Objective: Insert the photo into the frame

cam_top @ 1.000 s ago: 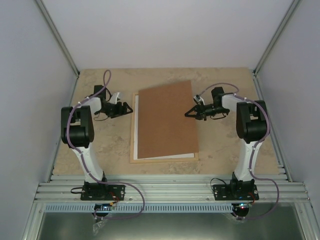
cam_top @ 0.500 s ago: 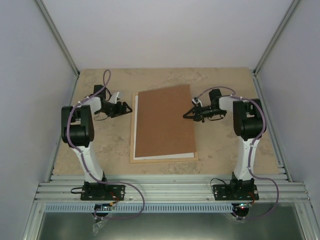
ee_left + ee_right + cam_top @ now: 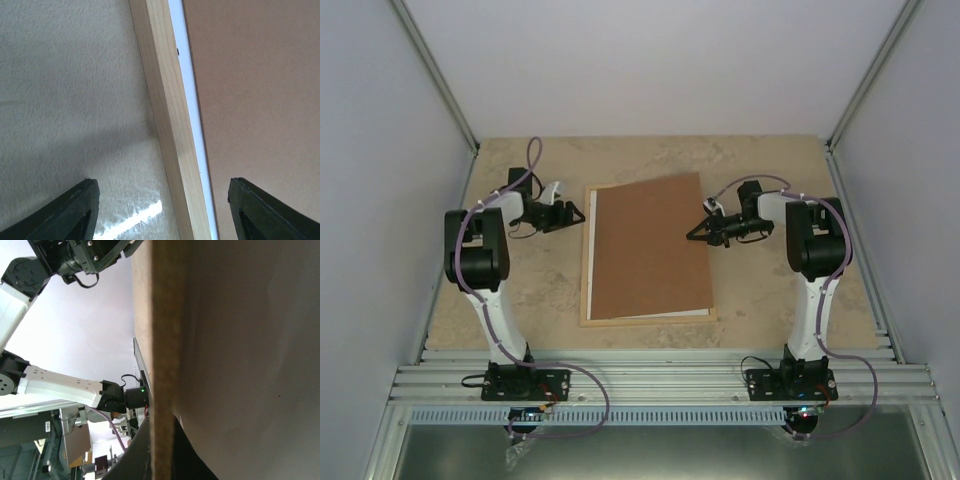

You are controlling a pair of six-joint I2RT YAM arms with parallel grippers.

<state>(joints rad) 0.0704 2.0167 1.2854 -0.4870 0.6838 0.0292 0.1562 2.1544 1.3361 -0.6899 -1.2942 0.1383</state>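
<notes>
1. The right tool (image 3: 693, 232) is pinched shut on the right edge of the brown backing panel (image 3: 650, 245). Such a thin edge grip could slip, and the panel would then drop skewed across the frame (image 3: 650, 320).
2. The panel lies crooked to the frame, and its far corner beside the right tool seems to ride over the slat. Pushed on towards the left tool (image 3: 578, 214), it could jam there instead of seating inside.
3. The left tool is wide open and holds nothing, with its fingers (image 3: 75, 210) on either side of the frame's left slat. If the frame slides under a push, it could knock them.
4. The photo is not visible. I judge that it lies beneath the panel, so any shift in it would go unseen.
5. A white strip (image 3: 192, 110) shows between slat and panel, just under the left tool. The marbled surface (image 3: 540, 290) lies below both tools.
</notes>
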